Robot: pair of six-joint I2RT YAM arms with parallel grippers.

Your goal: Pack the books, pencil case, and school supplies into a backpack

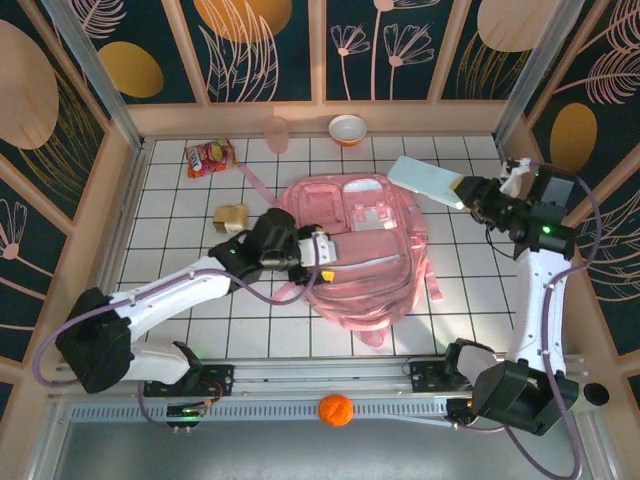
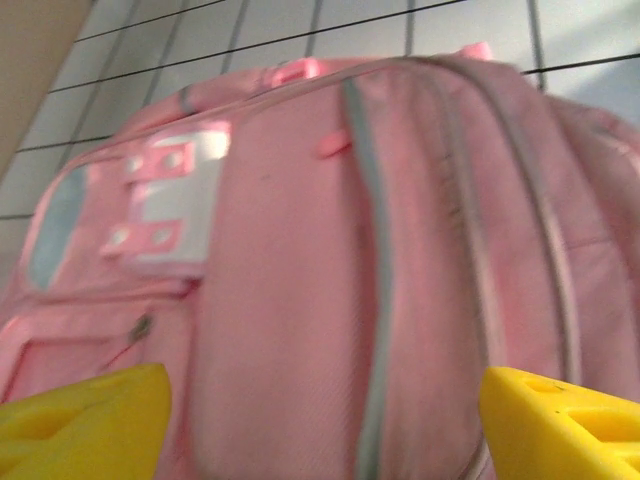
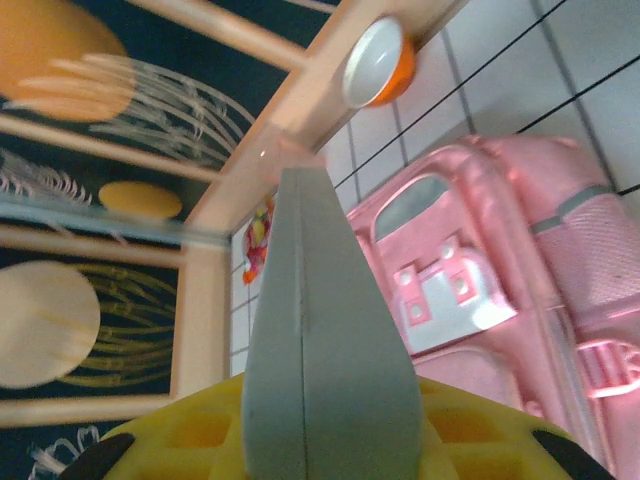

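Observation:
The large pink backpack [image 1: 372,262] lies flat in the middle of the tiled table. My left gripper [image 1: 318,250] hovers at its left side, open, and its yellow fingertips [image 2: 90,415] stand wide apart over the pink fabric [image 2: 290,300] with nothing held. My right gripper [image 1: 470,190] is shut on a pale grey-green pencil case [image 1: 425,180], held in the air past the backpack's far right corner. From the right wrist, the pencil case [image 3: 320,330] juts out between the yellow fingers. One of the school supplies, a tan-yellow block [image 1: 231,217], rests left of the backpack. The books are out of view.
A red-orange snack packet [image 1: 208,157] lies at the far left. A pink cup [image 1: 277,133] and an orange-and-white bowl [image 1: 348,129] stand at the back wall. An orange ball [image 1: 336,410] sits in front of the rail. Wooden walls close in the table.

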